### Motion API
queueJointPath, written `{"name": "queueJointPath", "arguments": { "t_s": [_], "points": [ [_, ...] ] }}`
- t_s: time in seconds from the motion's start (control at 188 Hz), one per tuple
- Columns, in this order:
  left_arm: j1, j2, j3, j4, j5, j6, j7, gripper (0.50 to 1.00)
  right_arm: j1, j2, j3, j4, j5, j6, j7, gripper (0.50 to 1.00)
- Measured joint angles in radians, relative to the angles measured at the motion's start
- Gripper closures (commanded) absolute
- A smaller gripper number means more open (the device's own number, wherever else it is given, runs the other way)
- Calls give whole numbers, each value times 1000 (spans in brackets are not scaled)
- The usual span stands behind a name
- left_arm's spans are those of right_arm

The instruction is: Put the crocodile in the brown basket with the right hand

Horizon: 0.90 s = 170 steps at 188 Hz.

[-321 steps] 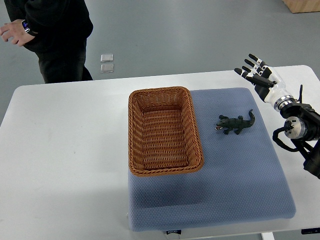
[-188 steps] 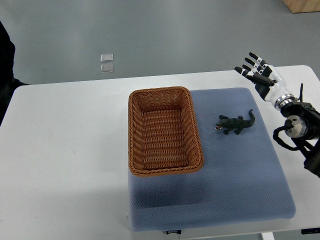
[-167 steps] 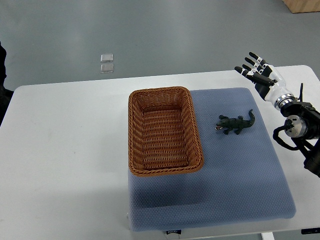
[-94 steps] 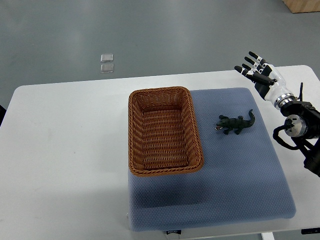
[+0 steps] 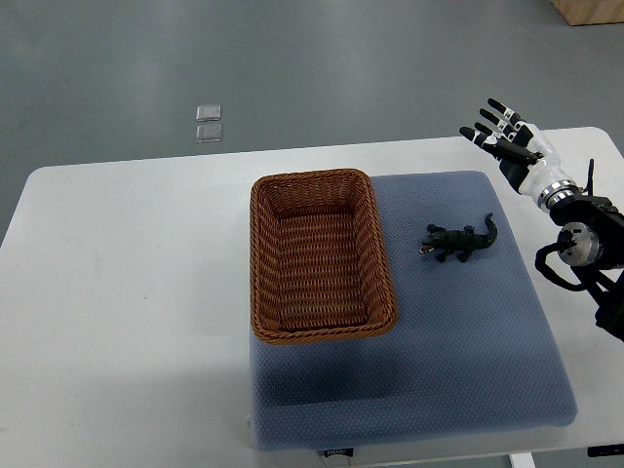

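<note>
You have nothing of the task done yet. The crocodile (image 5: 458, 240) lies flat on the blue mat (image 5: 458, 351), just to the right of the brown basket (image 5: 259, 263) but not touching it, its open snout pointing toward the basket and its tail curling up and away to the right. The basket stands empty on the left part of the mat, long side running away from you.

Your right hand (image 5: 509, 144) is raised over the far right corner of the white table (image 5: 127, 292), beyond the mat's back edge and well apart from the toy. Its fingers are spread wide and straight, and it holds nothing. The left hand does not show at all.

What is left, as I judge it, is the whole job: bring the hand down and inward to the crocodile, close on its body, carry it left over the rim and let it go inside.

Compared with the earlier frames, little has changed on the table. The crocodile and basket sit exactly where they were. The hand has drifted only slightly, a touch farther out toward the upper right, with the same open spread. The clearest difference is off the table: the person in dark clothing who stood at the far left corner has left the view.
</note>
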Motion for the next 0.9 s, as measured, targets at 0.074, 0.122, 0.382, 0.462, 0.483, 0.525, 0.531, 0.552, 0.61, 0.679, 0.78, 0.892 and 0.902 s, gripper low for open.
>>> {"name": "queueJointPath", "arguments": {
  "t_s": [0.074, 0.122, 0.382, 0.462, 0.483, 0.525, 0.531, 0.552, 0.61, 0.679, 0.78, 0.892, 0.902],
  "points": [
    [0, 0, 0, 0, 0, 0, 0, 500, 0, -4, 0, 0, 0, 0, 0, 570],
    [0, 0, 0, 0, 0, 0, 0, 500, 0, -7, 0, 0, 0, 0, 0, 570],
    [0, 0, 0, 0, 0, 0, 0, 500, 12, -19, -3, 4, -5, 1, 0, 570],
    [0, 0, 0, 0, 0, 0, 0, 500, 14, -23, -6, 9, -12, 2, 0, 570],
    [0, 0, 0, 0, 0, 0, 0, 500, 15, -25, -7, 10, -13, 2, 0, 570],
    [0, 0, 0, 0, 0, 0, 0, 500, 18, -29, -11, 12, -16, 3, -1, 570],
    [0, 0, 0, 0, 0, 0, 0, 500, 18, -30, -11, 13, -17, 3, -1, 570],
    [0, 0, 0, 0, 0, 0, 0, 500, 19, -32, -13, 14, -19, 4, -1, 570],
    [0, 0, 0, 0, 0, 0, 0, 500, 23, -36, -17, 16, -28, 5, -1, 570],
    [0, 0, 0, 0, 0, 0, 0, 500, 26, -42, -21, 18, -46, 11, -1, 572],
    [0, 0, 0, 0, 0, 0, 0, 500, 29, -51, -26, 22, -118, 33, -1, 572],
    [0, 0, 0, 0, 0, 0, 0, 500, 30, -60, -28, 46, -260, 49, 0, 572],
    [0, 0, 0, 0, 0, 0, 0, 500, 31, -63, -29, 52, -281, 50, 1, 572]
  ]
}}
